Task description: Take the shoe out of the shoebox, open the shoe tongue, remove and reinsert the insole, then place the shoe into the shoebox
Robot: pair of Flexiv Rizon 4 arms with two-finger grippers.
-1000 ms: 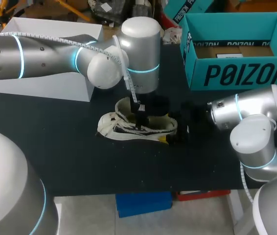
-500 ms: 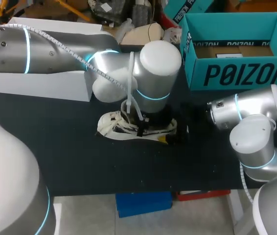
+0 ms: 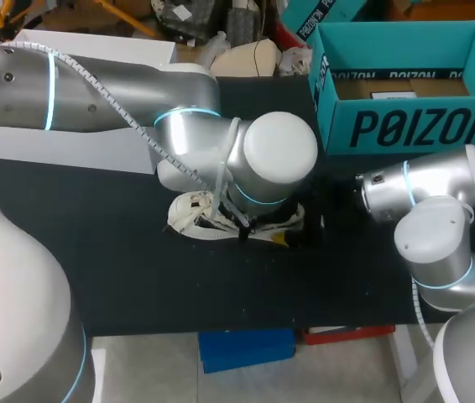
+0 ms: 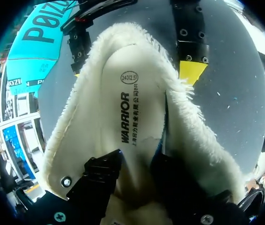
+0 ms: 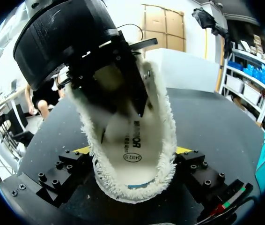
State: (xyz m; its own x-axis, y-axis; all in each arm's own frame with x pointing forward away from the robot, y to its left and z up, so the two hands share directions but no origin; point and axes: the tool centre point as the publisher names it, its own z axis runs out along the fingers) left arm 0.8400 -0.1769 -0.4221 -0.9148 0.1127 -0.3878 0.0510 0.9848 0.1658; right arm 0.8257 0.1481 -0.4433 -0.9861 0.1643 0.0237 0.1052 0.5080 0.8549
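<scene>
A fleece-lined white shoe (image 4: 132, 108) with a printed insole inside it stands on the black table. My left gripper (image 4: 135, 161) is part open in the shoe's mouth, with the black fingers apart. In the right wrist view the shoe (image 5: 137, 140) has its heel between the wide-apart yellow tips of my open right gripper (image 5: 136, 151). The left gripper (image 5: 111, 79) reaches into it from above. The white shoe (image 3: 195, 220) stands upright mid-table, largely hidden under my left arm (image 3: 263, 164). The teal shoebox (image 3: 414, 126) stands open at the back right.
A white box (image 3: 78, 143) sits at the back left of the table. My right arm (image 3: 426, 201) comes in low at the right, just in front of the shoebox. The table's front edge lies a short way in front of the shoe.
My left arm's wrist has swung forward and down over the shoe, which it now covers more. The right arm has not moved.
</scene>
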